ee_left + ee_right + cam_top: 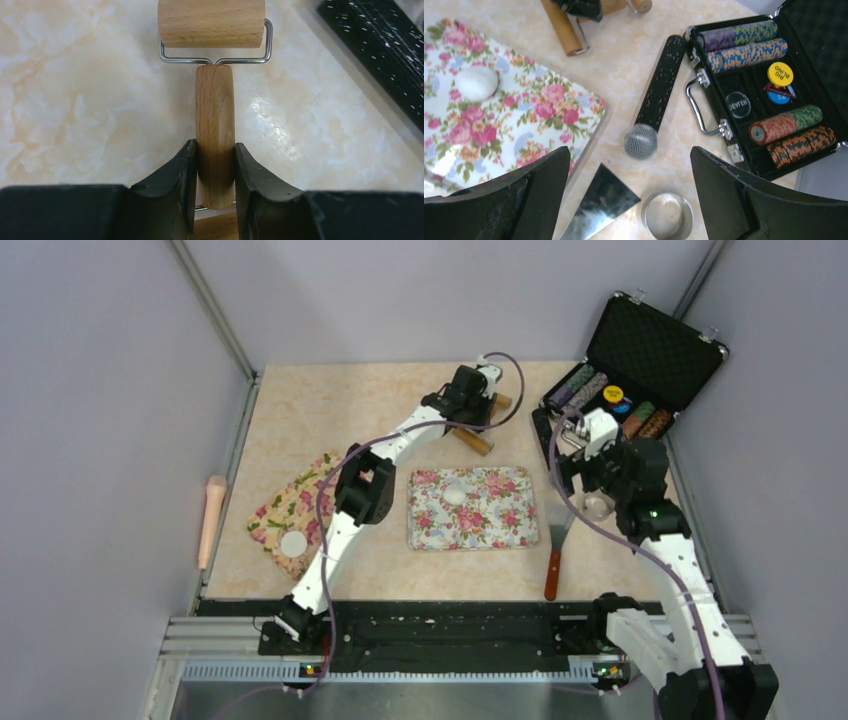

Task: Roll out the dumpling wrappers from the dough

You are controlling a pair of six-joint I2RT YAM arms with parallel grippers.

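A small wooden roller with a wire yoke lies on the table at the far middle. My left gripper (215, 165) (478, 405) is shut on the roller's handle (215, 110), and the roller head (211, 22) points away from the jaws. A white dough ball (455, 493) (475, 82) sits on the floral board (490, 525) (534, 125). One flat white dumpling wrapper (293, 543) lies on the floral mat (280, 505) at the left. My right gripper (630, 161) (582, 472) hangs open above the metal ring cutter (668, 215) (597, 505), holding nothing.
A steel spatula (604, 200) (553, 555) with a red handle lies right of the board. A black microphone (659, 100) lies beside an open case of poker chips (640, 370) (774, 90) at the far right. A long pale rolling pin (212, 520) lies past the table's left edge.
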